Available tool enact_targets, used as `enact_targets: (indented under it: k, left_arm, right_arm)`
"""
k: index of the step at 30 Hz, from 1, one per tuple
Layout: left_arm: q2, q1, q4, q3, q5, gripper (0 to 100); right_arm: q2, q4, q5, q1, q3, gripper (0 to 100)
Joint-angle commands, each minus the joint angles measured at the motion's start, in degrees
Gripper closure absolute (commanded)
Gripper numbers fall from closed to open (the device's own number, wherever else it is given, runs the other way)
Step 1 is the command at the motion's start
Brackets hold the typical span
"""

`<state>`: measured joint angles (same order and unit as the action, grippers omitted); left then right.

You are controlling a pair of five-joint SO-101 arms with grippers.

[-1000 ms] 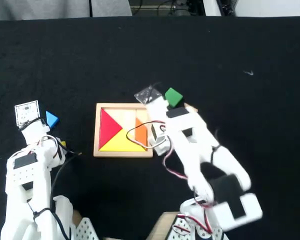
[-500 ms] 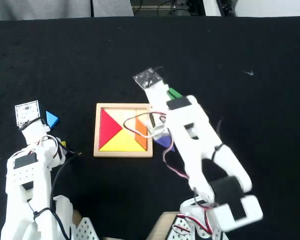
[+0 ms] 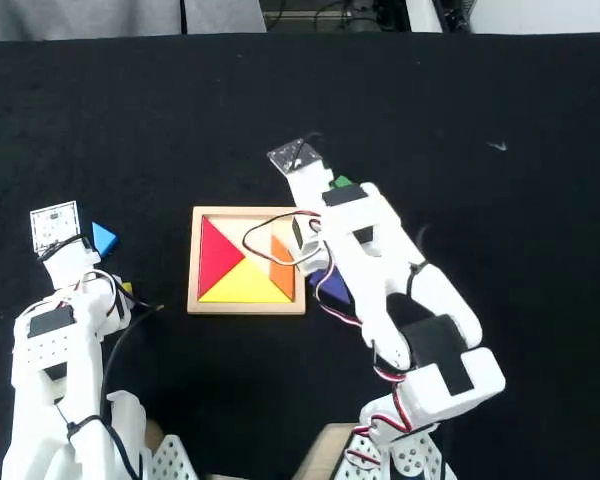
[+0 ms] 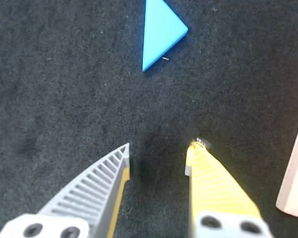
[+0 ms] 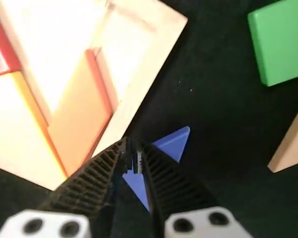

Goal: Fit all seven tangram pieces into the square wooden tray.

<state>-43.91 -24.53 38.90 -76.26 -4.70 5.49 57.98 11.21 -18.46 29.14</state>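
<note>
Tray [image 3: 245, 308], red triangle [image 3: 218, 255], yellow triangle [image 3: 242, 288] inside, dark-blue piece [image 3: 333, 289] beside

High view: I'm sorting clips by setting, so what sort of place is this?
Probably a robotics lab bench: a black-covered table, two white arms mounted at its near edge, and cables behind the far edge.

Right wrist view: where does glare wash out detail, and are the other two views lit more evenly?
Right wrist view: glare bleaches the wooden tray's bare floor nearly white and pales the orange piece; the green piece is evenly lit. Left wrist view: flat light, no glare on the light blue triangle. High view: even light over the black cloth.
</note>
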Motion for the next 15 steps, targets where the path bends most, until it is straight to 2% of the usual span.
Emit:
enact_targets:
  k: [1,9,15]
  left_arm:
    - [-1.14,0.75,-0.88,0.22,0.18,81]
    - [-1.14,0.75,-0.88,0.22,0.18,81]
    - [-1.14,0.75,-0.88,0.22,0.18,81]
  right_arm:
    - [-2.07,2.64,2.81,-0.70,1.10,98.8]
    - [-6.64,3.87,12.13,-0.26,11.30,98.8]
    - [-17.10,5.89,12.84,1.05,14.02,98.7]
